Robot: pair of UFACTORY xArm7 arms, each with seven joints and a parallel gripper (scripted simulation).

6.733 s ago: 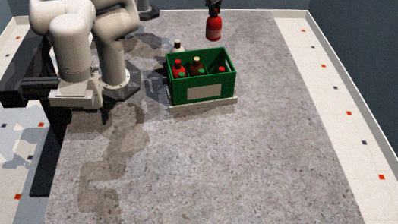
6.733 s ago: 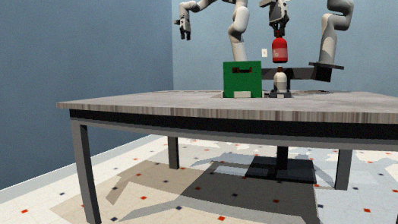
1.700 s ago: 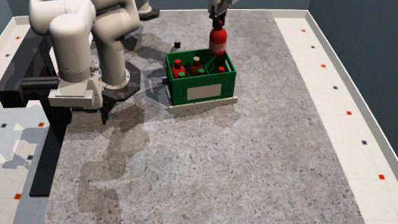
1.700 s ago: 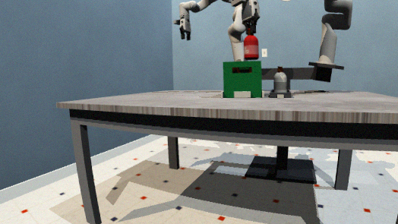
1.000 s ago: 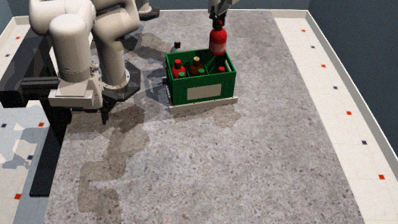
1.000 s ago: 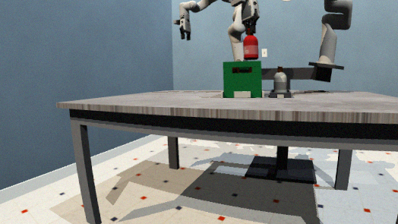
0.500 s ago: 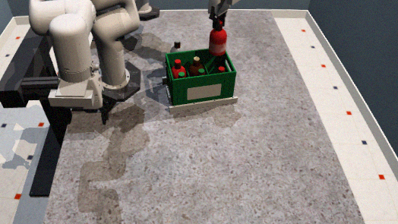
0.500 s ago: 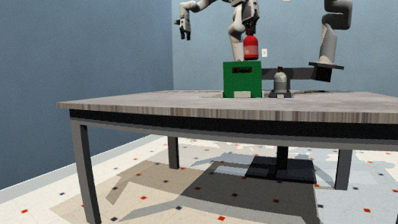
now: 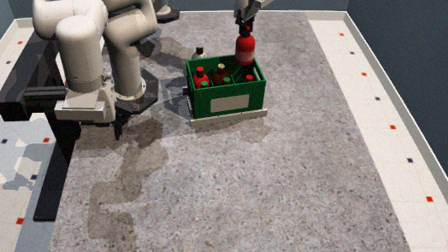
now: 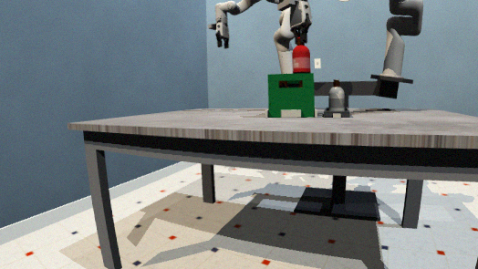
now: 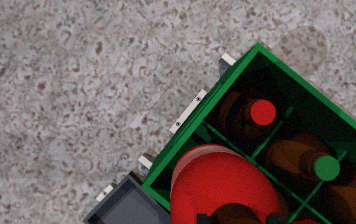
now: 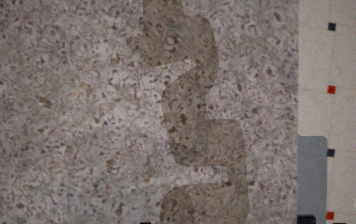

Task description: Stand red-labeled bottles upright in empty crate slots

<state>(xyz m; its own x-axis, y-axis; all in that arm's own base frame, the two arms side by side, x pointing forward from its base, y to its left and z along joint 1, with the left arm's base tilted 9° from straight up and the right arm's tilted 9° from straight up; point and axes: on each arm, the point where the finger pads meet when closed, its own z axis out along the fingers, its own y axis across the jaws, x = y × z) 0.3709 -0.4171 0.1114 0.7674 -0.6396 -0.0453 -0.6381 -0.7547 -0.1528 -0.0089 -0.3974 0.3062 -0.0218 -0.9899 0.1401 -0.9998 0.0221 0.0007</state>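
My left gripper is shut on the neck of a red bottle. It holds the bottle upright over a back slot of the green crate, its base about at rim height. In the crate stand another red bottle, a brown bottle with a pale cap, a red-capped bottle and green-capped bottles. A grey bottle stands on the dark tray. My right gripper is open and empty.
Light brackets sit along the crate's base. The tray lies close beside the crate, mostly hidden in the top view. The right arm is high over the table, away from the crate.
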